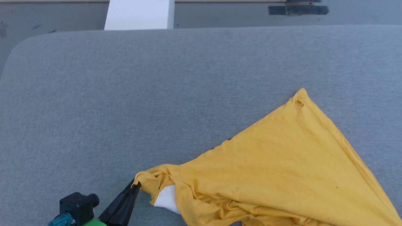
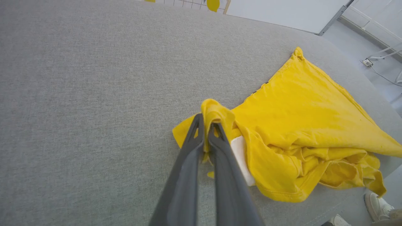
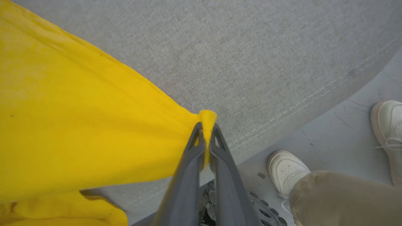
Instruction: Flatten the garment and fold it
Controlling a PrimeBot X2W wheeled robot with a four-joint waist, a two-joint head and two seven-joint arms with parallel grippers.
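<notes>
**Stock at the bench: one garment, two claws, both clamped on it**

- Bench: one. Grey woven covering with rounded corners and a stitched edge.
- Garment: one. A yellow T-shirt lying on the near right part of the bench in the head view.
  - It is drawn out into a rough triangle. The far tip rests flat on the covering, and the near edge is bunched in loose folds close to the bench rim.
  - One white patch shows at its left end. A few small black marks peep out along the upper left edge.
  - The upper face is plain yellow.
- Left claw: one. The two dark fingers are pressed together, pinching a twisted corner at the garment's left end, just beside the white patch. In the left wrist view the cloth rises between the tips and folds over them.
- Right claw: one. The fingers are together, gripping a small nub of yellow cloth at another corner, and the fabric runs away from the tips in a smooth sheet. The grip sits near the bench's stitched, rounded edge.
- White shoes: two. They stand on the grey floor beside the bench.
- Tan trouser leg: one, above the nearer shoe.
- White panel: one, beyond the far edge.
- Black tape strip: one, on the floor.
</notes>
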